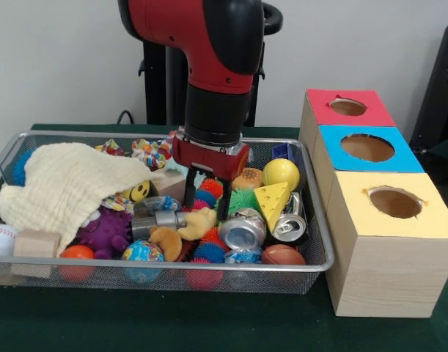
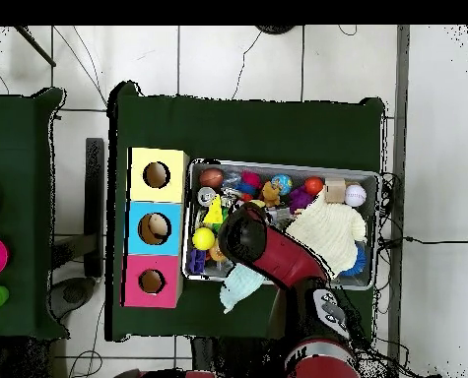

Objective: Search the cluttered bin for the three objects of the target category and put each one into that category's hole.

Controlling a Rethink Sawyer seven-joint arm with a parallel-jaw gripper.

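From the front, the hand reaches down into the wire bin, its two fingers spread wide among spiky balls, holding nothing that can be made out. Around it lie a cheese wedge, a yellow ball, two cans and a cream cloth. Three boxes stand beside the bin on the green desk: red, blue, yellow, each with one hole.

From overhead, the arm hides the bin's middle; the floor is tiled.

Cream cloth hides toys beneath — pincer tips sunk in clutter.
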